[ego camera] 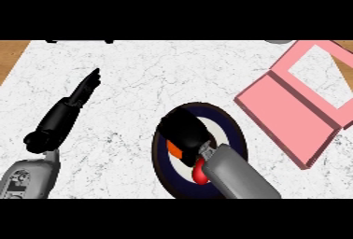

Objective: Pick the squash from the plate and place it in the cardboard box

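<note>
A round plate [231, 127] with a dark rim and a white centre lies low in the middle of the counter. My right hand [185, 132] hovers over it, fingers curled down, hiding most of what lies there. An orange bit of the squash and a separate red thing peek out beside the wrist. Whether the fingers touch it I cannot tell. The box [293, 119] looks pink, with open flaps, and sits to the plate's right. My left hand [76, 100] rests at the left with straight fingers pointing away.
White marble counter [151, 79] with wooden edges at the far left [10, 58] and far right. A dark object [79, 41] sits at the far edge, a grey one [279, 41] near the far right corner.
</note>
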{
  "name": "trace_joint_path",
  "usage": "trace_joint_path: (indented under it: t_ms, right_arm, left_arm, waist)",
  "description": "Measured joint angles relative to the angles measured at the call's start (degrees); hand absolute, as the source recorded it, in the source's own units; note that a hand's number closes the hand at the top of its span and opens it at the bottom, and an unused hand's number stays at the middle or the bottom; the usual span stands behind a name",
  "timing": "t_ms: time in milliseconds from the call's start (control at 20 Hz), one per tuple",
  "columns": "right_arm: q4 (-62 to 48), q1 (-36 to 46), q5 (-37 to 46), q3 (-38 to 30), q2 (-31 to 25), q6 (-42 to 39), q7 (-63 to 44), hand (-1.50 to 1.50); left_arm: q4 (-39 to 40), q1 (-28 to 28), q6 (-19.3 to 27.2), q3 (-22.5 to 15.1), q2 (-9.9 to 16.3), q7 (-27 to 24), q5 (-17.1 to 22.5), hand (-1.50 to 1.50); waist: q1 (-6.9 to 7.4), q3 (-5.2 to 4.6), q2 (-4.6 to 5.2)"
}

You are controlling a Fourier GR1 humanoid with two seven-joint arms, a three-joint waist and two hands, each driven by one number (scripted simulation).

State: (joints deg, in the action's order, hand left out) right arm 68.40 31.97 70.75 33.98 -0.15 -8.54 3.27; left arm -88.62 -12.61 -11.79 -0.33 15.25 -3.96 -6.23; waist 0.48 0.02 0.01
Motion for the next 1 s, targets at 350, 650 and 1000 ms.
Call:
trace_joint_path:
  t_ms: [350,650,1000]
  right_arm:
    - [3.36,3.86,-7.18,-2.53,0.13,2.85,-19.55,1.50]
    - [13.52,8.11,-7.49,-2.46,0.14,0.52,-32.20,1.50]
    - [18.89,13.31,-6.30,-13.04,-0.04,3.78,-44.71,1.50]
  left_arm:
    - [0.50,-0.57,0.18,-0.63,-0.85,0.48,-0.81,0.00]
    - [-0.04,0.84,-0.93,0.61,-0.04,-0.31,-0.10,0.00]
    - [-0.95,1.82,-1.13,1.10,0.23,-0.28,-0.08,0.00]
  waist:
    - [0.29,-0.01,0.01]
    - [-0.13,-0.04,-0.23]
    - [-0.42,-0.03,-0.24]
